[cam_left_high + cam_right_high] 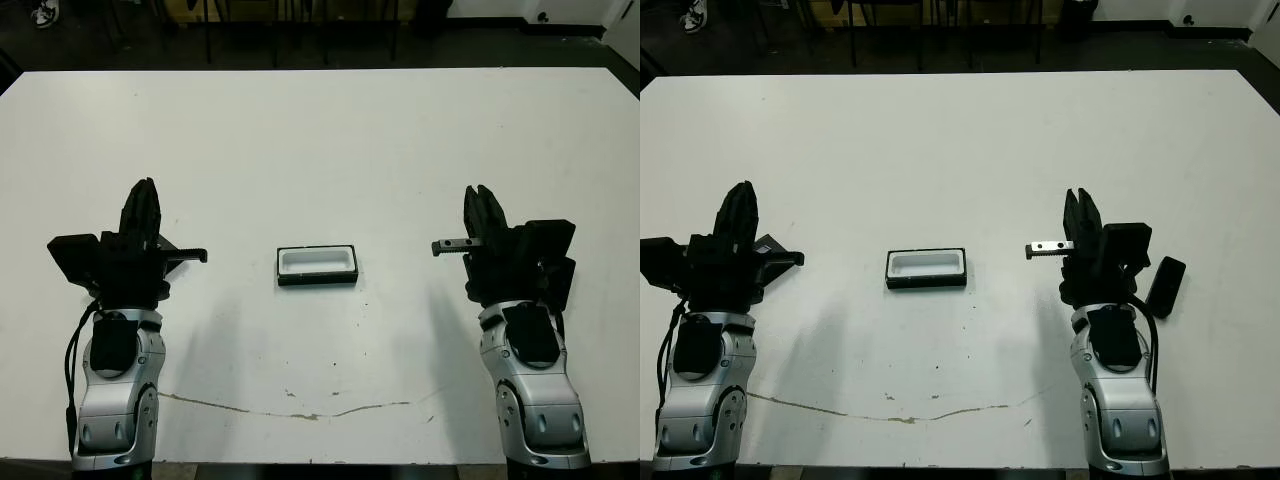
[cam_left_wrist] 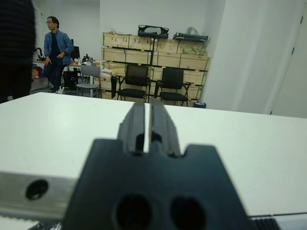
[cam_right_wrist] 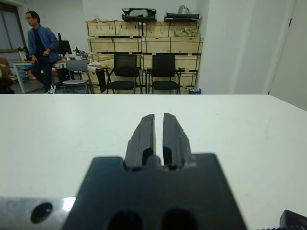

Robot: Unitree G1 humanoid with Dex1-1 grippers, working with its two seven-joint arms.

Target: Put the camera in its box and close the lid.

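Observation:
The box lies open in the middle of the white table, its white lining showing and nothing inside. The camera, a slim black bar, rests on the table just right of my right gripper's body. A flat dark panel with a pale strip, apparently the lid, peeks out beside my left gripper. My left gripper hovers left of the box, fingers together and holding nothing. My right gripper hovers right of the box, also shut and holding nothing. Both point toward the far edge.
A thin brown line runs across the table near its front edge. Beyond the far edge stand black chairs and shelves of wooden crates. A person in a blue jacket is there too.

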